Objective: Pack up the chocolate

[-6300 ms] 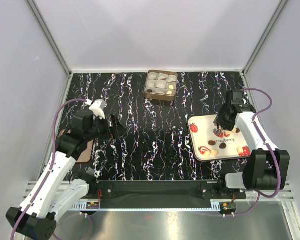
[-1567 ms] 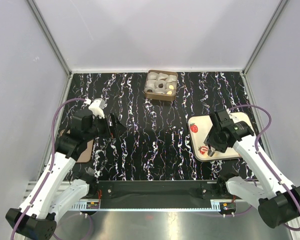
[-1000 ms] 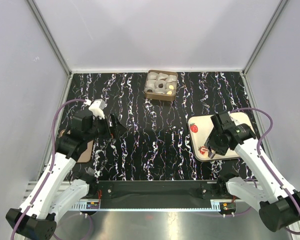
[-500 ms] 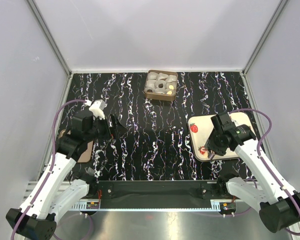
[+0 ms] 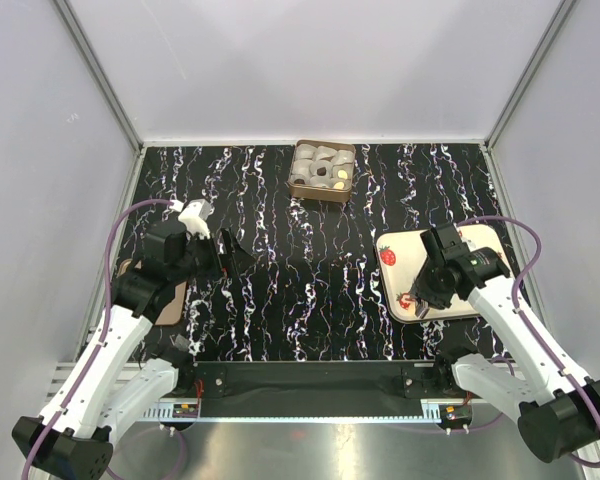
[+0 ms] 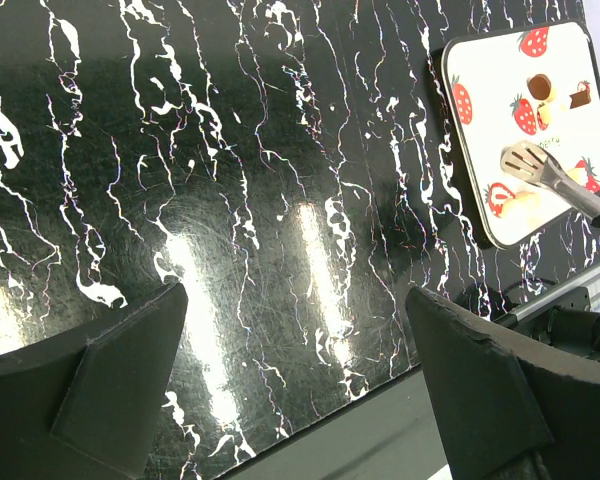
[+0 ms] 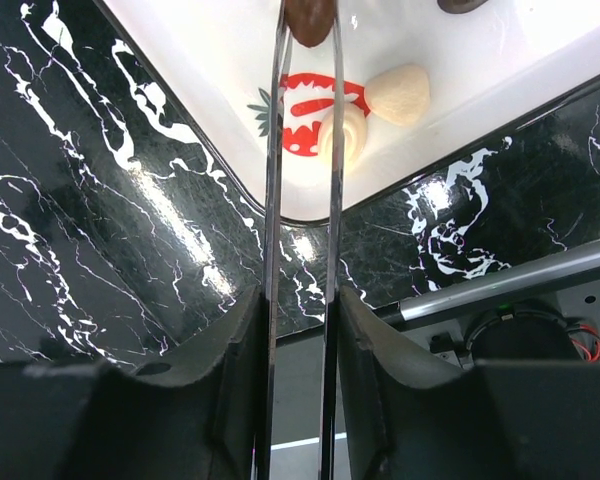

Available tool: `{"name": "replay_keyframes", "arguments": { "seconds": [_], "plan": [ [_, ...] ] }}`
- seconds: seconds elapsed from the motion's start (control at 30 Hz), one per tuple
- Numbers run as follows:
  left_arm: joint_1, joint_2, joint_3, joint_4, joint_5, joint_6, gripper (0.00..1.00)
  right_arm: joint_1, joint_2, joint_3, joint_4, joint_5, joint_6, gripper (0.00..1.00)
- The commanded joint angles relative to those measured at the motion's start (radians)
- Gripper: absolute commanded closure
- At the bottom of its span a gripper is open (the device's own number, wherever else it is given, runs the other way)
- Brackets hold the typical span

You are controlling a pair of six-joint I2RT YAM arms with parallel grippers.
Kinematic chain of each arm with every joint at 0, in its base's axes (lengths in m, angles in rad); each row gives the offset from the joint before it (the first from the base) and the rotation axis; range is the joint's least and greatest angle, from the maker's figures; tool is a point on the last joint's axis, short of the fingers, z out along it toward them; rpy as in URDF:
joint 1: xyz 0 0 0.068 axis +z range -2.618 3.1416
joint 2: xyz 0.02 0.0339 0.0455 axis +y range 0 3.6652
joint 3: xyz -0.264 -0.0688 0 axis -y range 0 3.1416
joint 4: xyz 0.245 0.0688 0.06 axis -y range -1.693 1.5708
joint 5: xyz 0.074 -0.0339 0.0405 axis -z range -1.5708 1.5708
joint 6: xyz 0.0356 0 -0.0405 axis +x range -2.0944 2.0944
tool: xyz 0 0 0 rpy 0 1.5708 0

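Observation:
My right gripper [image 7: 300,330] [image 5: 430,285] is shut on a pair of metal tongs [image 7: 275,200], over the near left corner of the white strawberry tray [image 5: 485,240]. The tong tips stand on either side of a dark brown chocolate [image 7: 308,18], close against it. Two cream chocolates [image 7: 400,92] [image 7: 345,135] lie beside a strawberry print just below it. The left wrist view shows the tongs [image 6: 545,175] and more chocolate [image 6: 538,82] on the tray [image 6: 480,60]. My left gripper [image 6: 295,330] [image 5: 230,255] hangs open over the black marbled table, holding nothing.
A brown box [image 5: 321,172] with white paper cups, some holding chocolates, stands at the back middle. A flat brown piece [image 5: 170,300] lies under the left arm at the table's left edge. The table's near edge and metal rail [image 7: 500,285] are just below the tray.
The tongs have narrowed around the dark chocolate. The right arm moved over to the tray's near left corner. The left arm has not moved.

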Motion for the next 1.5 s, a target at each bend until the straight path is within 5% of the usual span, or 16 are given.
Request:
{"name": "replay_keyframes", "arguments": {
  "seconds": [0.0, 0.4, 0.93, 1.47],
  "plan": [
    [0.0, -0.004, 0.003, 0.058, 0.02, -0.005, 0.01, 0.0, -0.003, 0.036, 0.037, 0.029, -0.023, 0.67],
    [0.0, 0.013, 0.027, 0.057, 0.003, 0.003, 0.01, 0.003, 0.21, 0.356, 0.184, -0.03, -0.152, 0.7],
    [0.0, 0.027, 0.056, 0.024, -0.038, 0.021, 0.01, 0.142, 1.059, 1.128, 0.45, -0.03, -0.342, 0.71],
    [0.0, 0.03, 0.046, 0.017, -0.046, 0.033, 0.01, 0.227, 1.261, 1.225, 0.579, -0.005, -0.401, 0.69]
  ]
}}
